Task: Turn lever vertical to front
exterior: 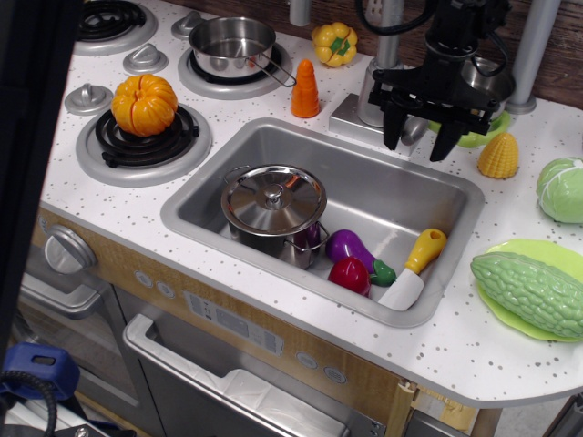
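The lever (414,129) is a short silver paddle jutting toward the sink from the cylindrical faucet base (372,95) on its square plate at the sink's back rim. My black gripper (418,138) hangs over it from behind. Its two fingers point down and stand wide apart, one on each side of the lever, which shows in the gap between them. The gripper is open and I cannot see either finger touching the lever. The gripper body hides part of the faucet base.
The sink (273,137) holds a lidded steel pot (273,205), an eggplant (350,246), a red vegetable (350,274) and a toy knife (414,269). A carrot (306,89), yellow pepper (334,43), corn (498,155), cabbage (560,189) and bitter gourd (528,291) stand around.
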Robot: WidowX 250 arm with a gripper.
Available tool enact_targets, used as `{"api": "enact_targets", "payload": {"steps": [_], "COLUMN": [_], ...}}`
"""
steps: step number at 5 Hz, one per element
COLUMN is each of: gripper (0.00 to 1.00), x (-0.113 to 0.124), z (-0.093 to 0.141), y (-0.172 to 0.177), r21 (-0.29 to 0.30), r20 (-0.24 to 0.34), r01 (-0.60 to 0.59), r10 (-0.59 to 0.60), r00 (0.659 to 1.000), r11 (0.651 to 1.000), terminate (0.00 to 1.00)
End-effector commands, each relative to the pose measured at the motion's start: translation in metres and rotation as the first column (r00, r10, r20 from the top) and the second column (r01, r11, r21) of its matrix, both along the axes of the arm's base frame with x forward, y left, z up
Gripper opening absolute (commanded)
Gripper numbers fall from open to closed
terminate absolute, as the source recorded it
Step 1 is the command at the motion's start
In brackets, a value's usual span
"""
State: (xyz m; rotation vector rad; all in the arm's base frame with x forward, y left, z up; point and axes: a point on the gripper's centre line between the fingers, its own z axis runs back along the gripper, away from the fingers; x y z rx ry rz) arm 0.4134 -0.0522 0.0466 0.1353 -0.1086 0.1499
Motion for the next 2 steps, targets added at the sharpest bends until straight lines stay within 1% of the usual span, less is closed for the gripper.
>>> {"api": "enact_targets", "payload": {"steps": [1, 2], "gripper": [1.00, 1.00], "x": [-0.0056, -0.0087], "z": [0.0723, 0.0744], "y": [0.0037, 0.0011], "r21": [0.030, 0.028], "r20": [0.103, 0.112], "r01": [0.003, 0.023], "r10": [-0.006, -0.026], "r00": [0.995, 0.993], "r11": [1.000, 0.999], "terminate": [0.00, 1.00]}}
